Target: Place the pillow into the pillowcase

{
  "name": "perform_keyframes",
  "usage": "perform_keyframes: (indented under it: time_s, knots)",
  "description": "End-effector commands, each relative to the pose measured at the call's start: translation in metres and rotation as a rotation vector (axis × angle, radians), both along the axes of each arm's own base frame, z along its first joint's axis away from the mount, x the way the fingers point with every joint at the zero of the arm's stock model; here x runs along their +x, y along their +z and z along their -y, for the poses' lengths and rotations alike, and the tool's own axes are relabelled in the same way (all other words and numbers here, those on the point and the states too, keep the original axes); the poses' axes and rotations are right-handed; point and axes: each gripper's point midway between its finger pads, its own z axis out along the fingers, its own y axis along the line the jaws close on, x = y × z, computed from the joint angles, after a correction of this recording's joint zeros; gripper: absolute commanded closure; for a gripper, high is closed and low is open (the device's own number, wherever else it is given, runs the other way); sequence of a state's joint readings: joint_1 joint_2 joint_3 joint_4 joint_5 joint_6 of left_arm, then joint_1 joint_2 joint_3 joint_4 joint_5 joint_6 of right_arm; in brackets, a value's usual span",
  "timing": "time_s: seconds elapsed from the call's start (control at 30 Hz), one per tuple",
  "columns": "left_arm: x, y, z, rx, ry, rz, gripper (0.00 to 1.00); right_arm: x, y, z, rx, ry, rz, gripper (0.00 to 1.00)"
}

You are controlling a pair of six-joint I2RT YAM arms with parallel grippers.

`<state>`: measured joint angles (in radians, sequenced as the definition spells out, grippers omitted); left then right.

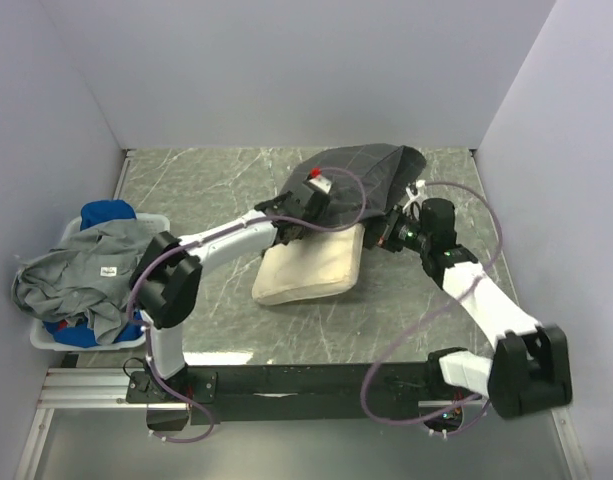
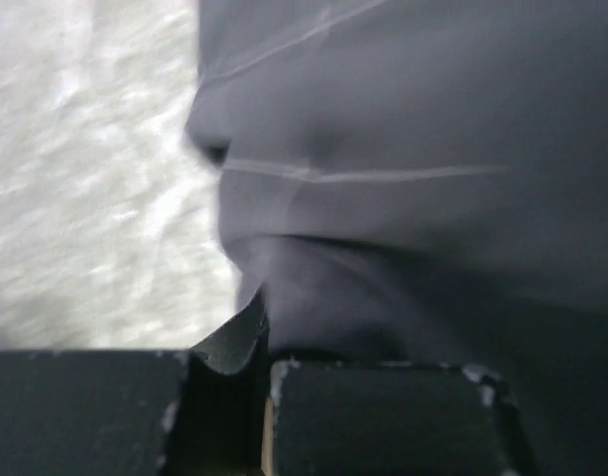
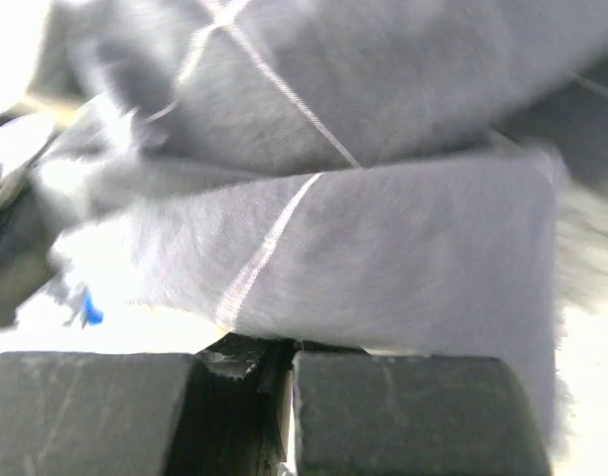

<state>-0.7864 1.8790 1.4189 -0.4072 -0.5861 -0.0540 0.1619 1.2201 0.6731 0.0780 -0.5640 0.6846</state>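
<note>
While the pillowcase covers the pillow's far end, left gripper and right gripper each pinch pillowcase cloth.

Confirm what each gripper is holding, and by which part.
Both hold the pillowcase. The left gripper pinches a fold at its near left edge, and the right gripper pinches its near right edge.

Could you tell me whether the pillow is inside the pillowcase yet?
Mostly out: the pillow lies bare, the pillowcase bunched at its far edge; whether that edge is inside, cannot tell.
</note>
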Motion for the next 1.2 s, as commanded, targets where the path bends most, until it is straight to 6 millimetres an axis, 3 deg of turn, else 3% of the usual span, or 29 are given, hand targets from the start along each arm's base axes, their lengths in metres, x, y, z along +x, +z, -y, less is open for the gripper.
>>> perform_keyframes:
  time_s: [0.0,0.03,0.07,0.1,0.13,0.2,0.23,0.27,0.37,0.47,0.5,0.57,0.6,0.63,0.7,0.73,0.77,0.8,0.83,0.87,0.9,0.97,1.0,1.07,1.17]
  knots:
    - [-0.052,0.121,0.072,-0.493,-0.229,-0.124,0.99,-0.025,0.132,-0.028,0.012,0.109,0.345,1.0]
    - [-0.064,0.16,0.077,-0.598,-0.282,-0.099,0.99,-0.027,0.169,-0.03,0.017,0.104,0.427,1.0]
    - [-0.089,0.181,0.093,-0.703,-0.401,-0.168,0.99,-0.033,0.189,-0.033,0.014,0.121,0.476,1.0]
    - [-0.098,0.218,0.098,-0.801,-0.44,-0.164,0.99,-0.04,0.2,-0.038,0.015,0.136,0.484,1.0]
    - [-0.112,0.245,0.099,-0.869,-0.498,-0.175,0.99,-0.037,0.231,-0.033,0.014,0.091,0.542,1.0]
    - [-0.136,0.293,0.103,-0.992,-0.588,-0.198,0.99,-0.032,0.24,-0.035,-0.006,0.077,0.547,1.0]
    - [-0.142,0.308,0.103,-1.033,-0.612,-0.206,0.99,-0.03,0.253,-0.036,-0.002,0.074,0.559,1.0]
    - [-0.159,0.328,0.107,-1.118,-0.673,-0.263,0.99,-0.022,0.245,-0.043,-0.012,0.084,0.529,1.0]
    - [-0.168,0.388,0.098,-1.35,-0.702,-0.273,0.99,-0.019,0.223,-0.068,-0.047,0.116,0.492,1.0]
    - [-0.157,0.43,0.065,-1.525,-0.636,-0.257,0.99,-0.022,0.199,-0.081,-0.07,0.154,0.437,1.0]
    - [-0.138,0.443,0.045,-1.569,-0.594,-0.182,0.99,-0.024,0.2,-0.082,-0.066,0.159,0.439,1.0]
    - [-0.122,0.456,0.023,-1.636,-0.505,-0.161,0.99,-0.036,0.216,-0.08,-0.052,0.17,0.477,1.0]
    - [-0.098,0.454,0.003,-1.656,-0.415,-0.123,0.99,-0.041,0.222,-0.079,-0.051,0.175,0.484,1.0]
    - [-0.087,0.451,-0.004,-1.675,-0.372,-0.118,0.99,-0.049,0.242,-0.077,-0.034,0.182,0.53,1.0]
    - [-0.071,0.445,-0.012,-1.655,-0.324,-0.093,0.99,-0.057,0.261,-0.072,-0.028,0.182,0.572,1.0]
    - [-0.05,0.416,-0.013,-1.607,-0.186,-0.134,0.99,-0.061,0.283,-0.064,-0.029,0.159,0.628,1.0]
    - [-0.049,0.414,-0.012,-1.556,-0.2,-0.104,0.99,-0.059,0.288,-0.056,-0.051,0.125,0.63,1.0]
    - [-0.051,0.408,-0.009,-1.541,-0.199,-0.12,0.99,-0.058,0.309,-0.046,-0.052,0.081,0.669,1.0]
    - [-0.054,0.407,-0.009,-1.538,-0.212,-0.127,0.99,-0.048,0.313,-0.039,-0.069,0.038,0.661,1.0]
    - [-0.056,0.408,-0.011,-1.532,-0.212,-0.109,0.99,-0.043,0.314,-0.035,-0.074,0.027,0.643,1.0]
    - [-0.063,0.419,-0.017,-1.529,-0.22,-0.067,0.99,-0.036,0.329,-0.025,-0.063,-0.003,0.659,1.0]
    - [-0.079,0.446,-0.021,-1.542,-0.279,-0.018,0.99,-0.027,0.323,-0.041,-0.035,0.067,0.605,1.0]
    - [-0.082,0.455,-0.024,-1.549,-0.297,0.002,0.99,-0.034,0.332,-0.053,-0.016,0.117,0.618,1.0]
    - [-0.086,0.479,-0.032,-1.541,-0.3,0.074,0.99,-0.035,0.329,-0.069,-0.019,0.143,0.611,1.0]
    - [-0.063,0.475,-0.039,-1.559,-0.245,0.083,0.99,-0.059,0.34,-0.086,0.023,0.206,0.655,1.0]
